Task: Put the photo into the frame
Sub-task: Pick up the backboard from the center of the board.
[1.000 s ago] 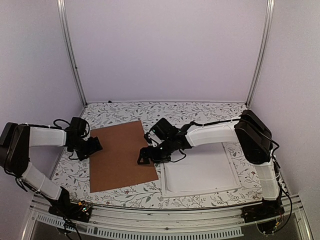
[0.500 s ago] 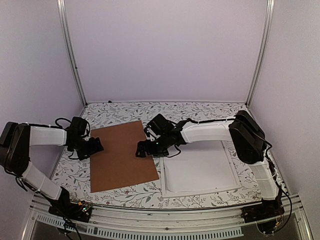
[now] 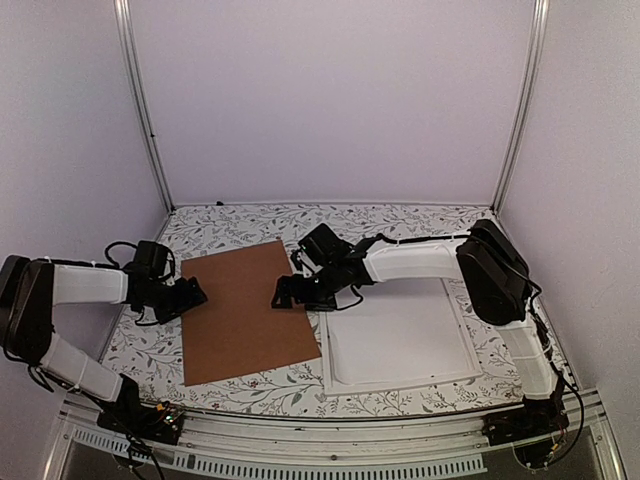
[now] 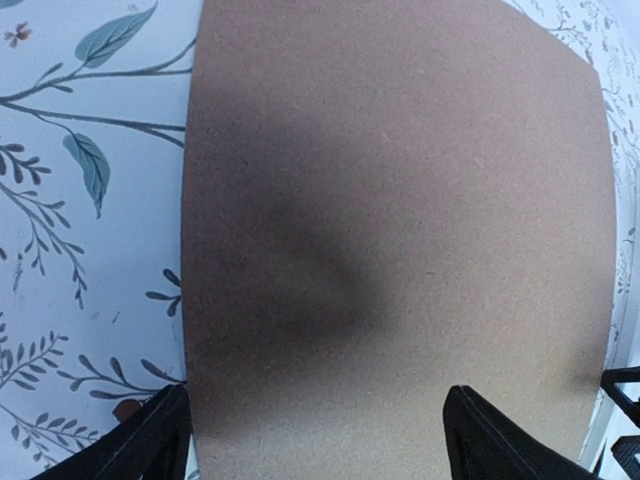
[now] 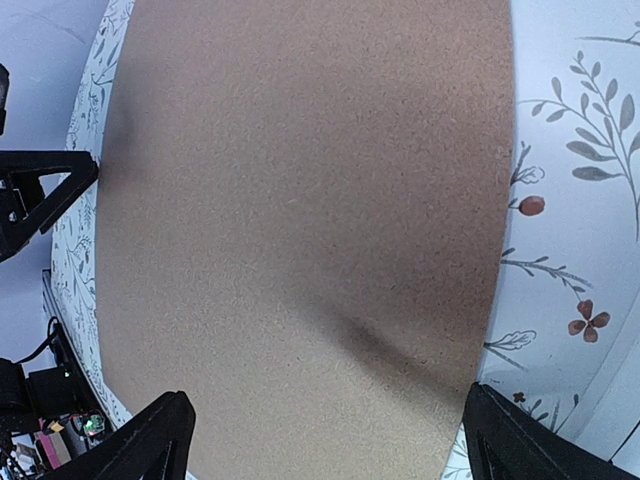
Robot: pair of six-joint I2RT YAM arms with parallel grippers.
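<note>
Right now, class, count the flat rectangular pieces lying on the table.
2. The brown backing board lies left of centre; the white frame lies just right of it. Others may be hidden beneath them.

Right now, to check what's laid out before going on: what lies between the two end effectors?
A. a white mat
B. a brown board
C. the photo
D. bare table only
B: a brown board lies flat on the table, with the open left end effector at its left edge and the open right end effector at its right edge.
</note>
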